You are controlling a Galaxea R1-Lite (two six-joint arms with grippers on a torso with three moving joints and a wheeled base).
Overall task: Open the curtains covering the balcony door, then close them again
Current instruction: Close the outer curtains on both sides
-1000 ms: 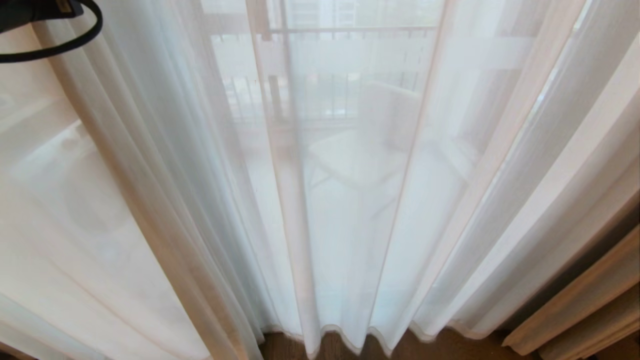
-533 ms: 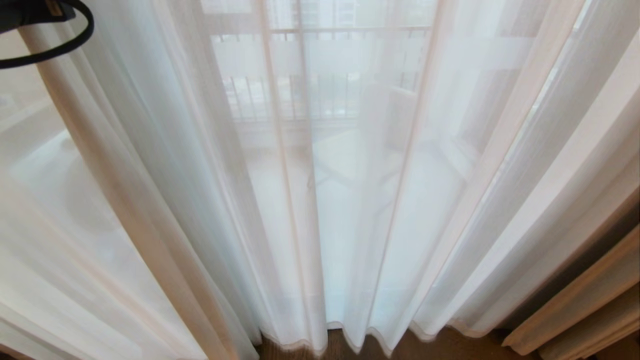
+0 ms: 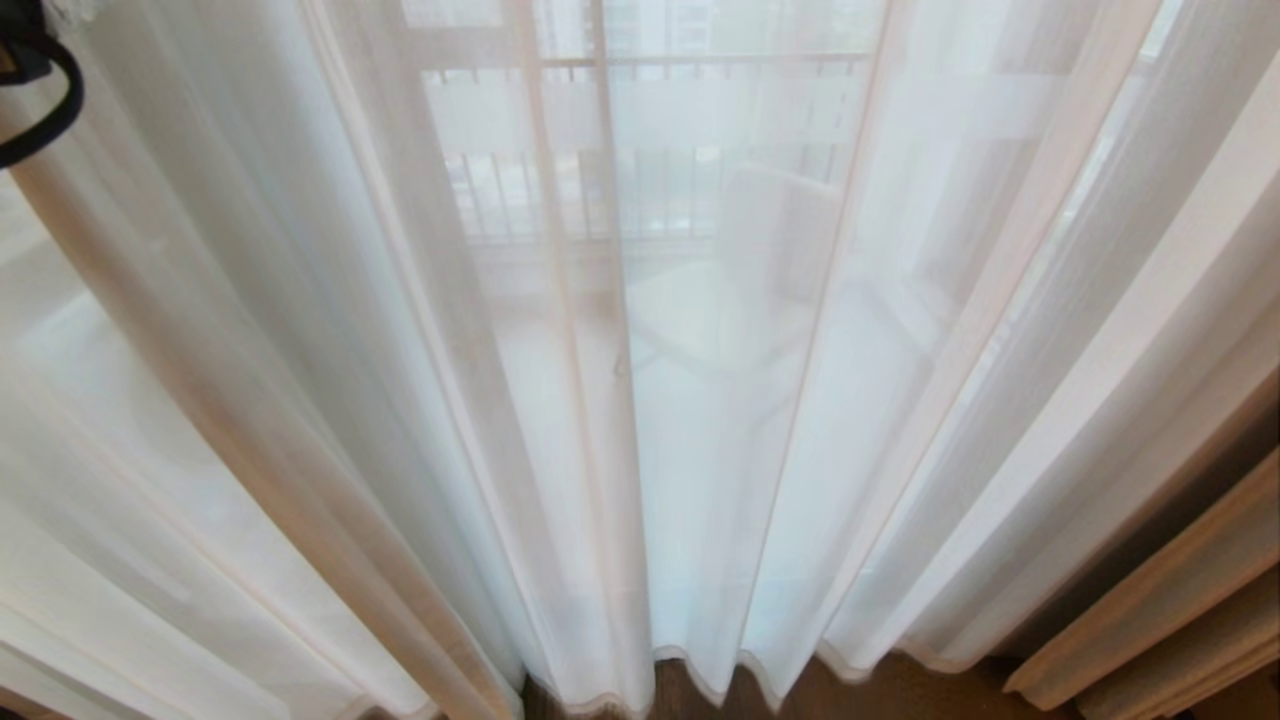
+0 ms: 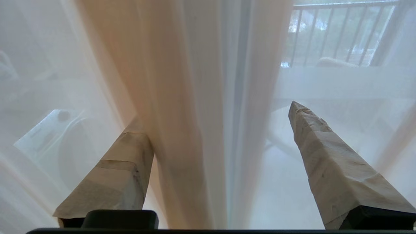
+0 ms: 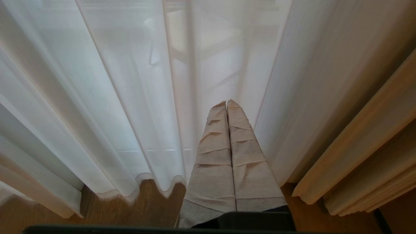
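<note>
The sheer white layer of the curtains (image 3: 700, 400) hangs drawn across the glass, filling the head view in long folds whose hem ends just above the wooden floor (image 3: 880, 690). Through the thin cloth a balcony railing (image 3: 700, 62) and a pale chair (image 3: 740, 300) show faintly. At the right edge of the window the heavy beige drape (image 3: 1150, 620) is bunched into thick pleats that reach down toward the floor.

The left gripper (image 4: 214, 120) is raised high at the left side of the curtain; in the head view only a dark cable loop (image 3: 50, 110) of that arm shows in the top left corner. In its wrist view the two tape-wrapped fingers (image 4: 325, 152) stand wide apart, pointing at the cloth, with a gathered fold of the sheer hanging between them and not pinched.

The right gripper (image 5: 227, 103) is held well above the floor, pointing down and forward in front of the sheer, clear of the hem and the beige pleats. Its wrapped fingers (image 5: 214, 156) are pressed flat together with nothing between them.
</note>
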